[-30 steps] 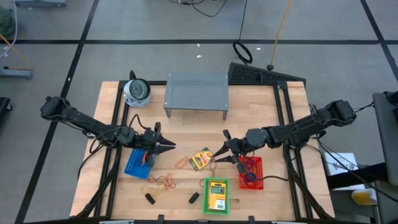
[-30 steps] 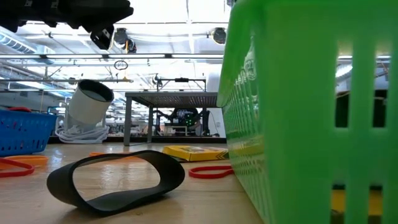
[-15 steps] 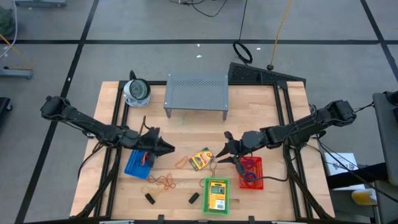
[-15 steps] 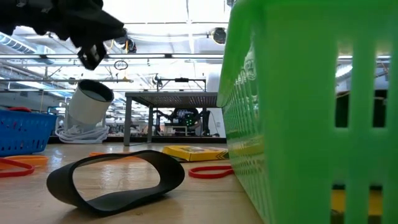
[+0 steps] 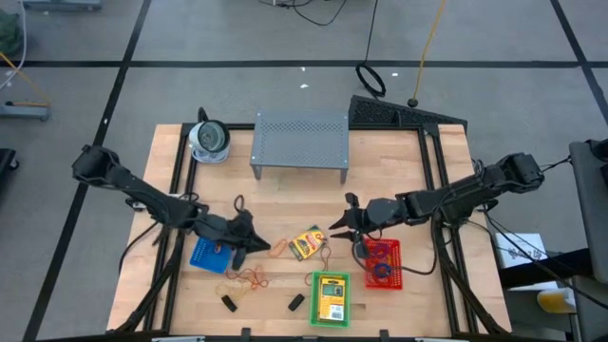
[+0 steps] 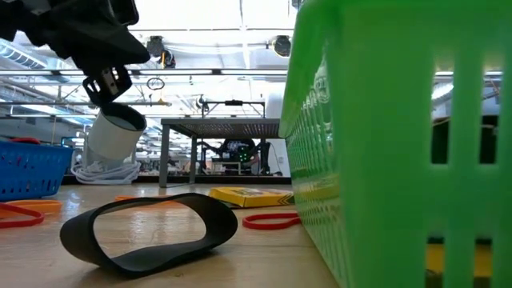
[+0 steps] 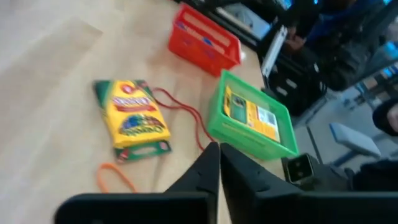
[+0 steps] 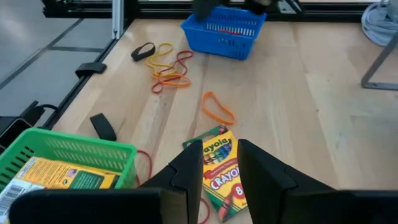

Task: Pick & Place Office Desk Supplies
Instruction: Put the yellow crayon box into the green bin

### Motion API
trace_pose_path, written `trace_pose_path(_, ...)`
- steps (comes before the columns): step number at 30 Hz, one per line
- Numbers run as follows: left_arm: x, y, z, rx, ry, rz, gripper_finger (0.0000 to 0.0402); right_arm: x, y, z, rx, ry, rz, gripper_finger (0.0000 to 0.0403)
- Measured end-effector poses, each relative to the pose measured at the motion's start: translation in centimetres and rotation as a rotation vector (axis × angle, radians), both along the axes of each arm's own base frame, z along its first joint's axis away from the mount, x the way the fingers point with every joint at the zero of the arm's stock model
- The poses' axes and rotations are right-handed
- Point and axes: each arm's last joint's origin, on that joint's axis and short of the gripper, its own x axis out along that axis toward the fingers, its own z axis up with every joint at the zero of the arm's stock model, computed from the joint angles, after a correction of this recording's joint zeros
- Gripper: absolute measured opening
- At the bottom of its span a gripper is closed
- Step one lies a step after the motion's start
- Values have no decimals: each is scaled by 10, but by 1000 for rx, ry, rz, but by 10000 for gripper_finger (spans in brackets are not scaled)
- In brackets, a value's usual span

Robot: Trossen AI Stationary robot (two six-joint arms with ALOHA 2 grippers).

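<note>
A yellow crayon box [image 5: 306, 243] lies flat on the table between the two grippers; a second one lies in the green basket [image 5: 331, 296]. An orange rubber band [image 5: 278, 248] lies beside the box, and a tangle of bands [image 5: 249, 277] nearer the front. Two black clips [image 5: 229, 302] [image 5: 295, 302] rest near the front edge. My left gripper [image 5: 253, 237] is shut and hovers just left of the orange band [image 7: 115, 177]. My right gripper [image 8: 217, 165] is open, just right of the box [image 8: 221, 174] and pointing at it.
A blue basket [image 5: 209, 254] sits under the left arm, and a red basket [image 5: 382, 263] holding bands under the right. A grey perforated shelf [image 5: 299, 141] and a round white-grey object [image 5: 209, 139] stand at the far side. A small dark loop [image 5: 237, 202] of cable is on the left gripper.
My left gripper has moved toward the near edge and has come down toward the orange band and the crayon box. Nothing on the table has moved.
</note>
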Motion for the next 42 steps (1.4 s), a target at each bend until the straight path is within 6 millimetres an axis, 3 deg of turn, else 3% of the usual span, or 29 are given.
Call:
trace_pose_path(4,16,-10,0,-26,63,-34,6,1,-3,0,18,5,-22,89)
trace_pose_path(10,35,-20,-10,-62,289,5,3,0,-3,-1,17,10,-21,89)
trace_pose_path(24,85,-43,-7,-40,515,93,2,-4,-5,-8,3,99,-63,89)
trace_pose_path(31,104,-50,-22,-56,583,150,1,-5,-6,-12,-10,134,-83,89)
trace_pose_path(42,109,-48,-57,-63,717,242,1,-7,-8,-14,28,174,-118,89)
